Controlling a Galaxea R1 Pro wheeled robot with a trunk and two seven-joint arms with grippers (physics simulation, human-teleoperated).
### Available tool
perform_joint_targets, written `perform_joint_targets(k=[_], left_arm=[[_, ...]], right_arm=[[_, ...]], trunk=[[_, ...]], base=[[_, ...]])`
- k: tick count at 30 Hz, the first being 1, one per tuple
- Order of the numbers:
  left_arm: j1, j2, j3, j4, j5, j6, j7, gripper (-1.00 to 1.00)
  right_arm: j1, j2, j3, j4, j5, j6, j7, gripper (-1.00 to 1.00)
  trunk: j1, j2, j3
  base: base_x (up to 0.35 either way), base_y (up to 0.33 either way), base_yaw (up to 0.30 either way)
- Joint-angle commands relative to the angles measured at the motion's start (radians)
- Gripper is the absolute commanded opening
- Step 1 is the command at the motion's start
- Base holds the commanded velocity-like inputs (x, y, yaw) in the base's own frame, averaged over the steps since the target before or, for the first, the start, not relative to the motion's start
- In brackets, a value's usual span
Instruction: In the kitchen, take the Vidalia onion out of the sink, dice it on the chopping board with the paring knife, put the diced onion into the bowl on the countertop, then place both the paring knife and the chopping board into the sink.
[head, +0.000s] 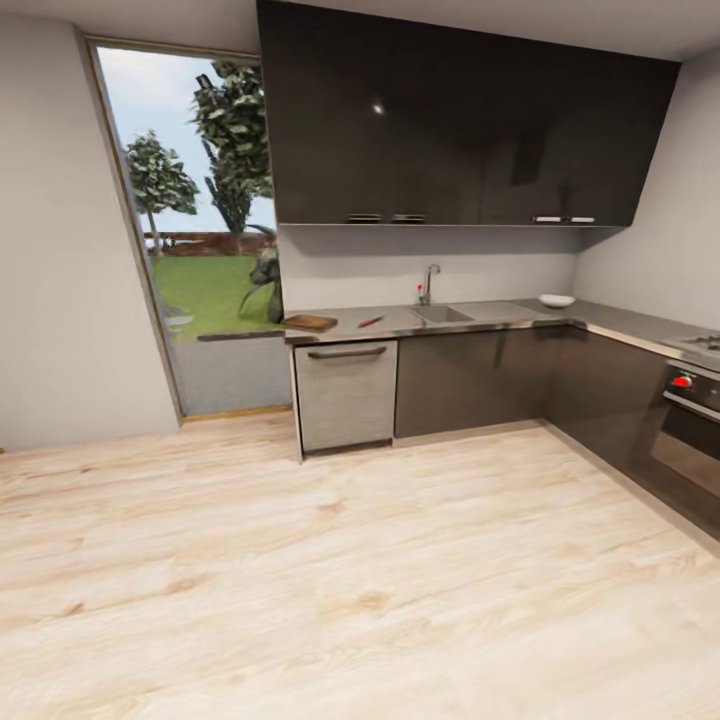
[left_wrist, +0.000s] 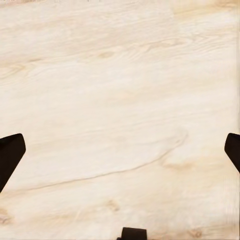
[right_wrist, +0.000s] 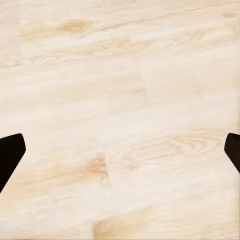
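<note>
Grey stainless-steel rectangular sink (head: 441, 314) sunk into the smooth grey metallic countertop (head: 500, 316), far across the pale wooden plank floor (head: 350, 580) and well apart from the robot, with a chrome tap (head: 429, 284) just behind the basin; left of the sink, lying flat on the worktop, the small red-handled paring knife (head: 370, 322); further left of the sink, at the counter's end, the dark brown rectangular wooden chopping board (head: 311, 322); right of the sink, near the corner, the white shallow bowl (head: 557, 300); small pink Vidalia onion presumably down inside the sink, hidden behind the rim at this range. Likely handling, judged from afar: onion light, firm, round and smooth-skinned, apt to roll or slip free, so best pinched across its widest middle; knife light, stiff and thin, best taken by the red handle, clear of the blade; board rigid and the heaviest of the lot, too broad to span flat, so best gripped across its thickness at one edge; bowl hard and breakable, better left where it stands. Left gripper (left_wrist: 120, 150) spread wide, nothing between the dark fingertips (left_wrist: 10, 155), poised over bare floorboards; right gripper (right_wrist: 120, 150) likewise parted and empty, fingertips (right_wrist: 10, 155) over the same floor. Given by the head view: the whole kitchen layout and the order of things along the counter, though without fine detail; given by the wrist views: the finger spread and the wood grain directly beneath each arm.
</note>
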Motion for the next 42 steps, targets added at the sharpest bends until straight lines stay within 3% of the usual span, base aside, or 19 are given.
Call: perform_joint_targets(k=[1, 42], left_arm=[[0.001, 0.000, 0.000, -0.002, -0.001, -0.001, 0.003, 1.00], [0.001, 0.000, 0.000, -0.001, 0.000, -0.001, 0.003, 1.00]], right_arm=[[-0.001, 0.000, 0.000, 0.001, 0.000, -0.003, 0.000, 1.00], [-0.001, 0.001, 0.001, 0.002, 0.000, -0.003, 0.000, 1.00]], trunk=[[0.000, 0.000, -0.001], [0.000, 0.000, -0.001]], base=[[0.241, -0.242, 0.092], [0.238, -0.240, 0.135]])
